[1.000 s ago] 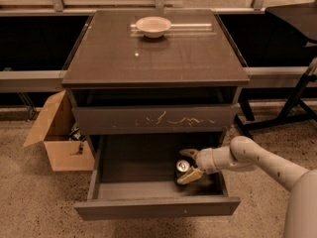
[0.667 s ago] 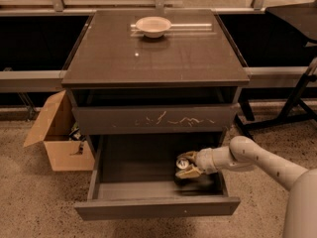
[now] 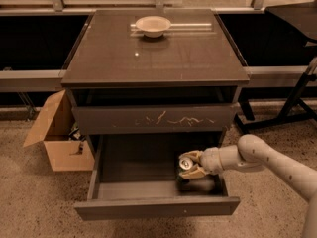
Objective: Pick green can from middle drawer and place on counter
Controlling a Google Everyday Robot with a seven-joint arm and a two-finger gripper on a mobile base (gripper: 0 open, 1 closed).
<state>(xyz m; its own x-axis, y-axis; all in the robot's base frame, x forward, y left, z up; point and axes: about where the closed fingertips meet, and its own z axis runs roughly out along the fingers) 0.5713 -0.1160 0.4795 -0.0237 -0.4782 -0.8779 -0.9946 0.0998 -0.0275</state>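
The green can (image 3: 185,165) is a small dark can with a silver top, upright in the right part of the open middle drawer (image 3: 148,190). My gripper (image 3: 192,163) reaches in from the right, and its pale fingers (image 3: 195,171) close around the can just above the drawer floor. The can's lower body is in shadow. The counter (image 3: 153,53) is the glossy dark slab on top of the cabinet, well above the gripper.
A white bowl (image 3: 152,25) sits at the back of the counter. The drawer front with pale scratches (image 3: 153,119) is shut above the open drawer. An open cardboard box (image 3: 58,135) stands on the floor at left. A dark stand leg (image 3: 292,105) is at right.
The gripper has shifted slightly up and left and has just closed around the can.
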